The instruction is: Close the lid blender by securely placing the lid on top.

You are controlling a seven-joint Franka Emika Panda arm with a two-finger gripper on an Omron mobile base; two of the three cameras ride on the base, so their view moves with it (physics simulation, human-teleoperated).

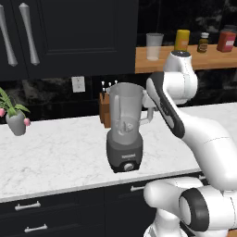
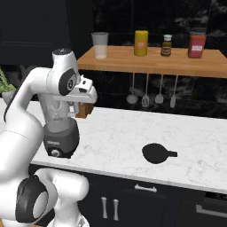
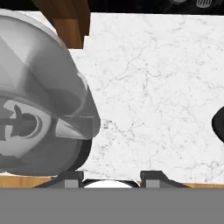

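The blender stands on the marble counter, a clear grey-tinted jar on a dark base with a knob, and its top has no cover. From above, its jar fills the left of the hand view. The lid, a flat black disc with a side tab, lies on the counter well to the right of the blender. Its edge peeks in at the right border of the hand view. My gripper hangs just right of the jar's rim, above the counter. In the hand view the gripper is open with nothing between its fingers.
A wooden knife block stands right behind the blender. A potted plant sits at the far left of the counter. A wooden shelf above holds a glass cup and bottles, with utensils hanging below.
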